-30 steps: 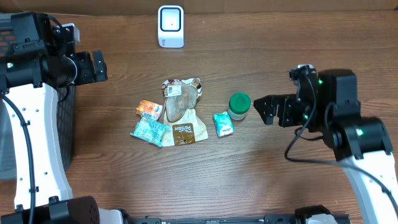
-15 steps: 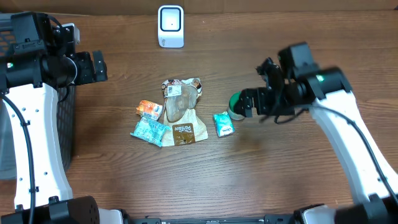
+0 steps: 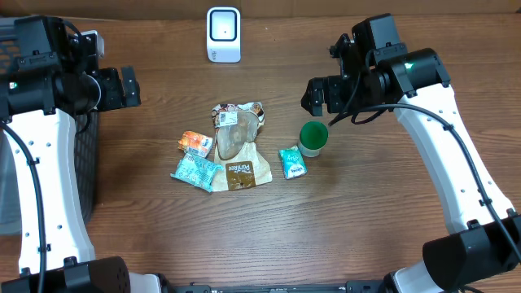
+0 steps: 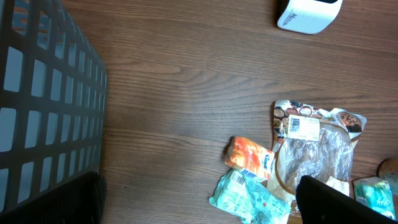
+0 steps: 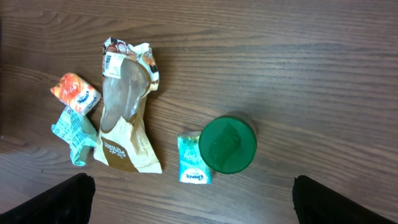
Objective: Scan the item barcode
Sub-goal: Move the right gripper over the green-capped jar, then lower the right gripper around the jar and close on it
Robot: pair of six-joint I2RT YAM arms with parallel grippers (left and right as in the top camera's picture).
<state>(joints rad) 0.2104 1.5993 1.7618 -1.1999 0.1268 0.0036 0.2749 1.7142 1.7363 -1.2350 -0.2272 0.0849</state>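
Overhead shows the right gripper, fingers wide apart and empty, swung in from the right to just behind the jar, which stands by the packets, well apart from the scanner; the left gripper idles, fingers also spread, so a pickup looks next.

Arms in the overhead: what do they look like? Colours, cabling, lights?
Left arm and right arm: white links, black joint housings, thin black cables looping alongside, a green light on each. Left gripper and right gripper: black, blocky.
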